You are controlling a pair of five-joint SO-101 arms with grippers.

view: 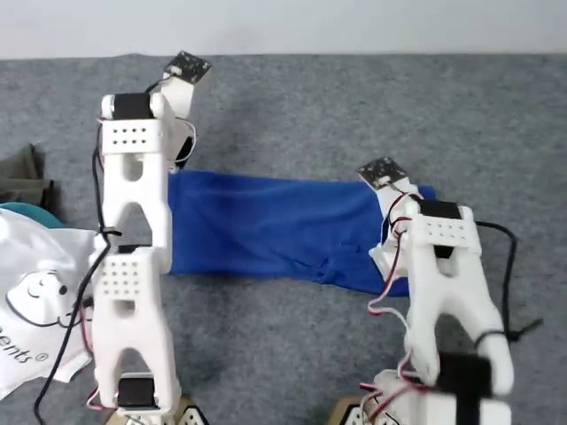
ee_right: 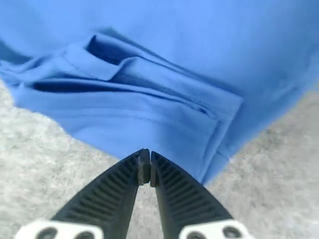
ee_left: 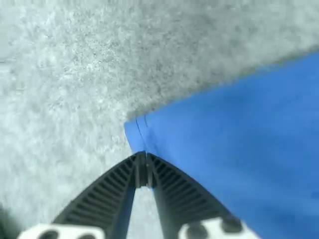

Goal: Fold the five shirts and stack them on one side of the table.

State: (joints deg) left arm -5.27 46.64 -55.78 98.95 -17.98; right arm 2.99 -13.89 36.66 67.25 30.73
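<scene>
High view, blue shirt (view: 266, 226): lies flat on the grey table (view: 354, 115) as a long band running across between the two arms.
High view, left arm (view: 133, 266): stands over one end of the blue shirt, with its wrist above the shirt's far corner.
High view, right arm (view: 443, 283): stands over the opposite end of the blue shirt, with its wrist above the cloth near that end.
Left wrist view, left gripper (ee_left: 142, 169): fingers are pressed together with no gap. The tips sit right at a hemmed corner of the blue shirt, with bare grey table on the other side. Whether any cloth is caught between them cannot be told.
Right wrist view, right gripper (ee_right: 145, 167): fingers are pressed together with no gap. The tips meet the near edge of the blue shirt, below a patch of folded layers and stitched seams. A pinch on the cloth cannot be confirmed.
Table edge beside left arm: a white shirt (view: 35, 292) with a printed figure lies crumpled. Beyond it lie a teal item (view: 31, 214) and a dark olive garment (view: 22, 173), all apart from the blue shirt.
</scene>
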